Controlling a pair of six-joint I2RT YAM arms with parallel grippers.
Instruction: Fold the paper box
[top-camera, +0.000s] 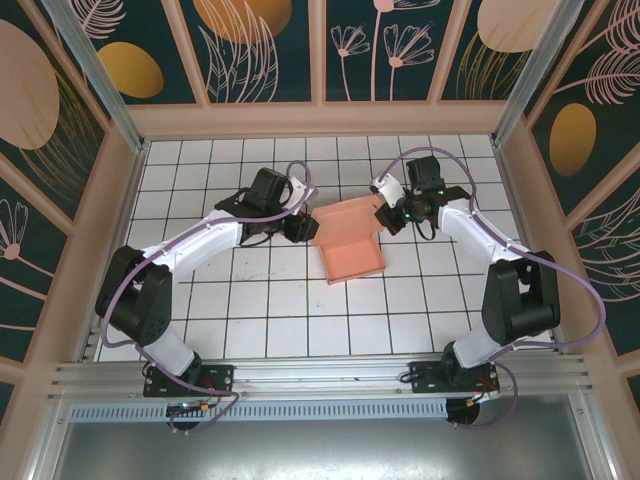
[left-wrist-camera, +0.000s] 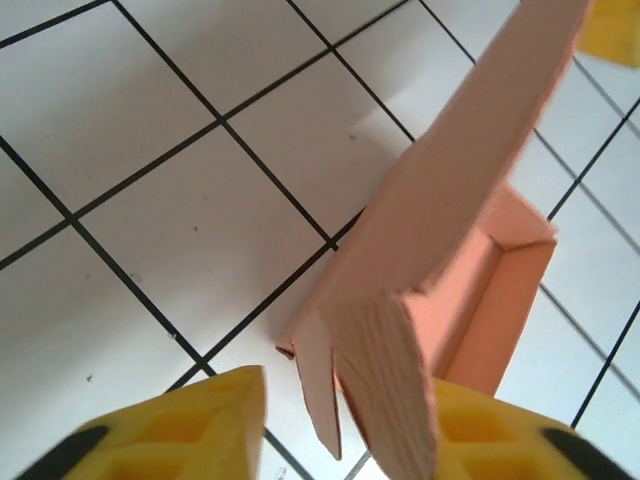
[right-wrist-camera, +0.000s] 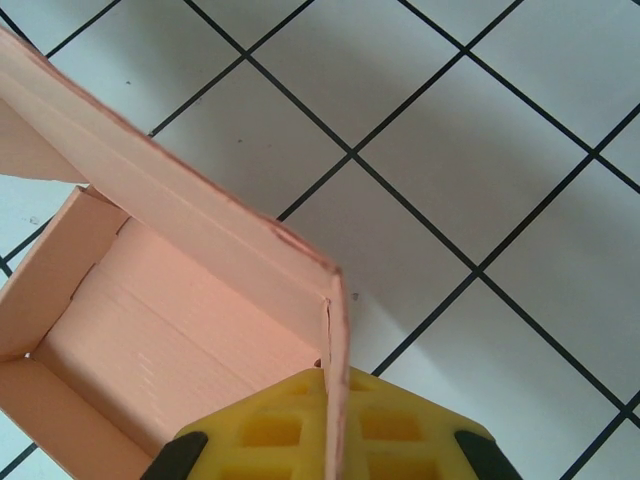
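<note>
the paper box (top-camera: 352, 255) sits in the middle of the table (top-camera: 250, 310), its tray formed and its lid raised at a tilt. the right claw (right-wrist-camera: 335, 410) pinches the lid's corner edge. the left claw (left-wrist-camera: 345, 410) stands narrow around the lid's side tab; i cannot tell whether it grips. the step looks like lid-closing: next, both should lower it, tabs tucked inside the tray walls. bare tiles lie all round.

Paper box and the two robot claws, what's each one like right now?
paper box: sides folded up into a shallow tray, lid raised, not closed.
left gripper: fingers on either side of a loose side flap; can't tell if it's pinching.
right gripper: shut on the edge of the raised lid.
</note>
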